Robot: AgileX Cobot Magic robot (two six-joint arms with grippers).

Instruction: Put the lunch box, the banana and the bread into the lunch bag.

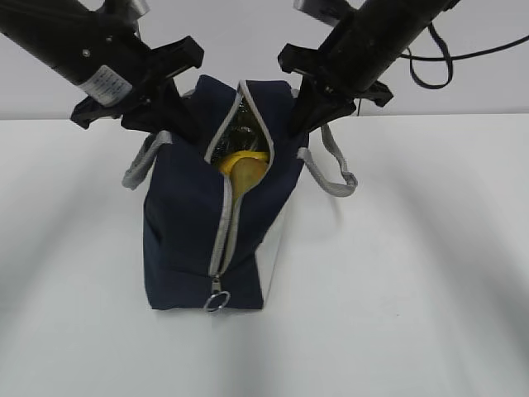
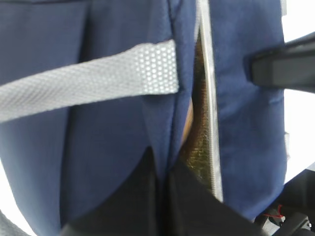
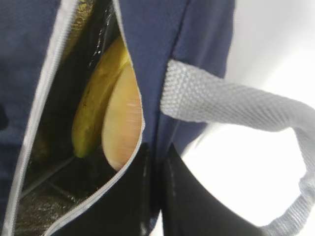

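boxy navy-blue matt woven-cloth lunch bag (image 1: 186,231) | grey coarse honeycomb-weave webbing strap handle (image 2: 98,78) above left claw | crinkled glossy foil lining (image 3: 44,206) left of right claw | smooth yellow banana (image 3: 96,96), faint sheen | pale smooth bread (image 3: 123,118) | shiny metal ring pull (image 1: 216,302) | white matt smooth tabletop (image 1: 413,289)

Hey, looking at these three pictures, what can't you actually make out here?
- Lunch box: not seen in any view; the lunch bag's walls hide most of the inside.
- Banana and bread: right wrist view, partly hidden by the bag's edge.
- Left gripper: left wrist view, blurred, cut by bottom edge.
- Exterior view: both fingertips hard to make out against the bag.
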